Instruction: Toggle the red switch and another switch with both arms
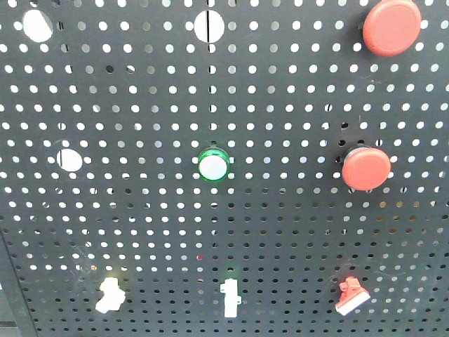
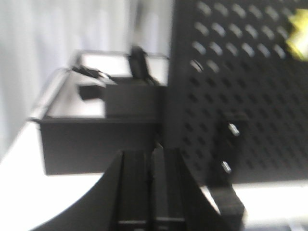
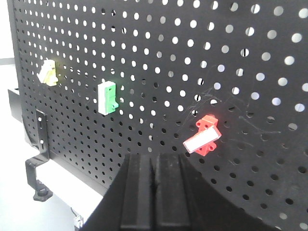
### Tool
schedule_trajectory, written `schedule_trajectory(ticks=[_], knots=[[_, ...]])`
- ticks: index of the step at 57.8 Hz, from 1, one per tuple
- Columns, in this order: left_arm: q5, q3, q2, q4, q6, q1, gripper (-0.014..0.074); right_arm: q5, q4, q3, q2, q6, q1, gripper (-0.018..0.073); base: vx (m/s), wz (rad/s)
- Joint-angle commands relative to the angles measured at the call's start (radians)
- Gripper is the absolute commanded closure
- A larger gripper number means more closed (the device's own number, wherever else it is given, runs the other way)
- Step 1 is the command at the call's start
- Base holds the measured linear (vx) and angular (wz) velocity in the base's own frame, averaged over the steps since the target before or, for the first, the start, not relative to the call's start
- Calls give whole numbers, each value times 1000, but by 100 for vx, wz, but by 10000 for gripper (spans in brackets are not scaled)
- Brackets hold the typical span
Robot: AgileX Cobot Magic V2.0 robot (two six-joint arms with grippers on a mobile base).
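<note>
No readable writing or brand anywhere on the black pegboard. Across the top row in the front view: two large open holes, then a big round red button at the right corner. Middle row: another open hole at left, a green-ringed button with a white face at centre, a second round red button at right. Bottom row, left to right: yellow switch, green switch, then the red switch, white-tipped lever tilted, mounted low on the right of the board, below the second round button.

Left wrist view, blurred: an open black box on the white desk behind the board's edge, something dark lying inside, too smeared to identify. Left gripper low in frame, fingers pressed together, nothing between them, short of the board.

Right wrist view: same three switches in a line, red one nearest, just above the right gripper. Fingers clenched, grasping nothing, apart from the switch. Black clamp bracket at the board's lower left corner.
</note>
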Motion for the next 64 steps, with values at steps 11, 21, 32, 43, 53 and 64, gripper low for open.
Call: schedule_trajectory(ticks=[11,21,32,43,53,64], knots=[[-114,20,-22,25,2,54,594,-70,2,-31,6,-4,0,565,0,0],[-113,19,-22,25,2,54,594,-66,2,-31,6,-4,0,565,0,0],[-113,19,-22,25,2,54,594,-66,2,-31,6,-4,0,565,0,0],[-113,19,-22,25,2,54,594,-66,2,-31,6,-4,0,565,0,0],[-113,19,-22,25,2,54,594,-65,2,-31,6,-4,0,565,0,0],[-113,19,-22,25,2,54,594,-55,-97,-29,6,25,-70,565,0,0]])
